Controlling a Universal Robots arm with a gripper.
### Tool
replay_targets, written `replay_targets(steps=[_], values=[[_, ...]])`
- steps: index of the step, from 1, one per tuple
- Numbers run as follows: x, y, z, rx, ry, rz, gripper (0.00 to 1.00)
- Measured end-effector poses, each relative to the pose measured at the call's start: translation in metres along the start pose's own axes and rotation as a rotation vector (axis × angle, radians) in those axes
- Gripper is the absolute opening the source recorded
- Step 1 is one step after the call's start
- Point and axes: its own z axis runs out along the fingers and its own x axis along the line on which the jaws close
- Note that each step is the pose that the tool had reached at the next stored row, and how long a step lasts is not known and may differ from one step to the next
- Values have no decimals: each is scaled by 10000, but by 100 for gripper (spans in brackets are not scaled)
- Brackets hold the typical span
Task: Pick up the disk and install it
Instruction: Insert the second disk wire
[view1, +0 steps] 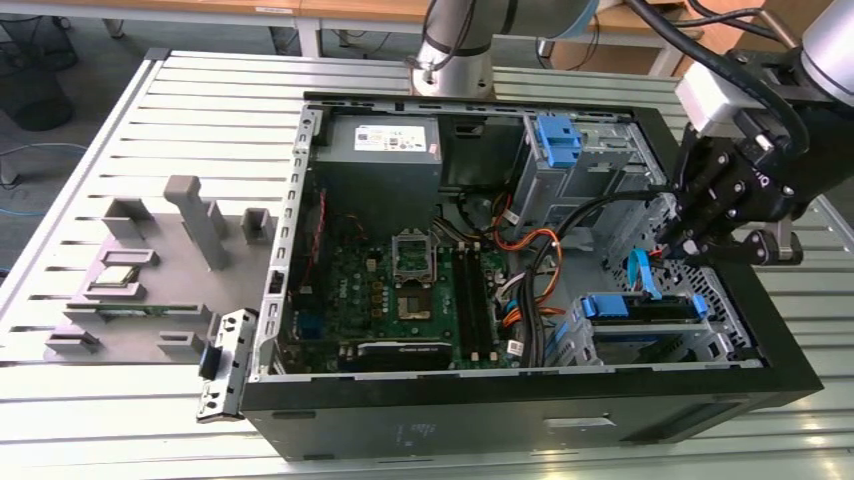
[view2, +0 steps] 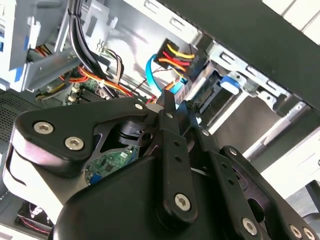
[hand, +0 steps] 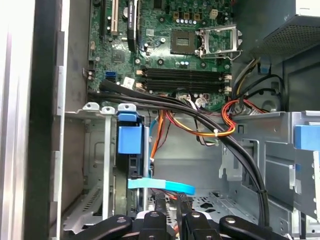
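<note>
In the exterior view the hand (view1: 705, 245) hangs over the open computer case (view1: 534, 420), above the disk (view1: 647, 308) seated in its lower bay. In the second wrist view the fingers (view2: 172, 125) sit slightly open, gripping nothing. In the first wrist view the disk's blue rail (hand: 129, 139) stands in the bay.

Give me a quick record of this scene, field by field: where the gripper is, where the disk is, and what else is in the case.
gripper: black gripper above the open case's drive bay, at the exterior view's right
disk: silver hard drive with blue side rails sitting in the lower drive cage
case: open black computer tower lying on its side
board: green motherboard with an empty processor socket
power supply: grey box at the far corner
</note>
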Motion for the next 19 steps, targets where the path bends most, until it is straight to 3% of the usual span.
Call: replay_targets(steps=[8,19], values=[[-42,-176,17,-104,0,9,24],[-39,-349,65,-202,-1,19,24]])
